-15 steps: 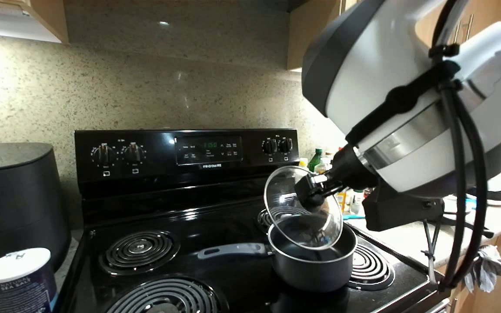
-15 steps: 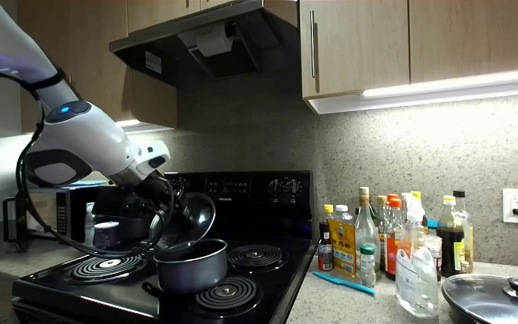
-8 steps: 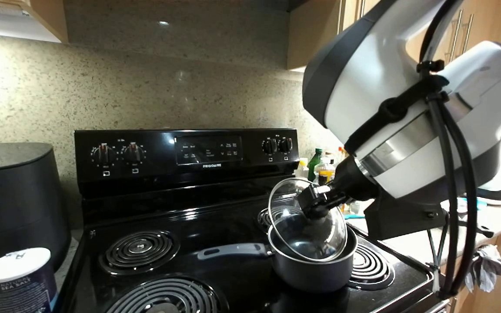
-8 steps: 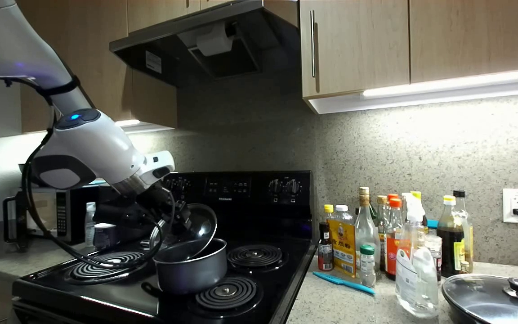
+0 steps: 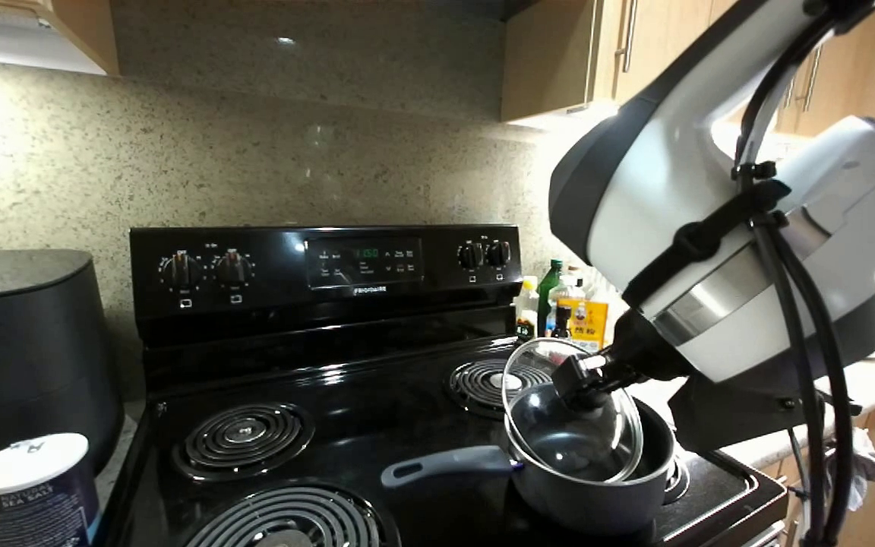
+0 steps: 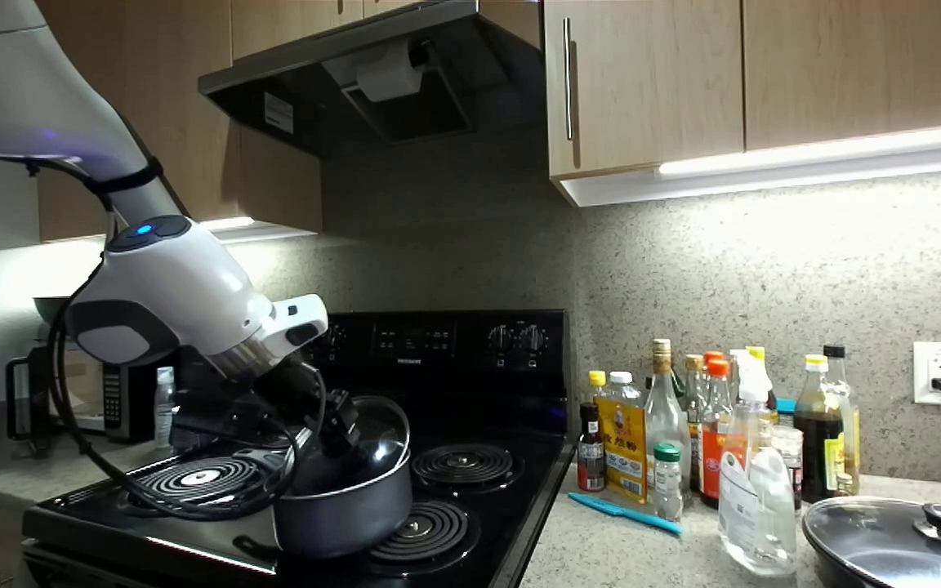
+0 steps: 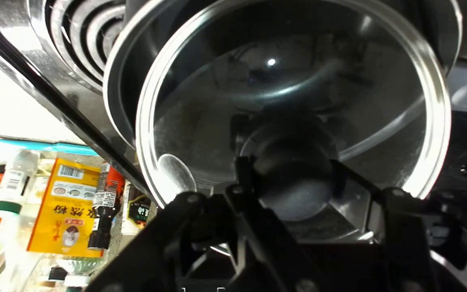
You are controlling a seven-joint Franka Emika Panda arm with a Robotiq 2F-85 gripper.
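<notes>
Glass lid point(image 5: 559, 444) held aslant at the mouth of the pot point(image 5: 597, 507)

The hand point(image 7: 290, 174) is closed around the lid's dark knob point(image 7: 296, 194). The lid leans steeply at the pot, its lower edge seemingly dipping inside; whether rims touch is unclear. The pot stands on the stove point(image 5: 377, 403), its handle point(image 5: 449, 462) sticking out sideways, a burner point(image 6: 416, 529) just beside it. The lid looks stiff, fairly weighty and breakable, its smooth glass likely slippery. The knob seems the surest hold, though the lid may swivel.
</notes>
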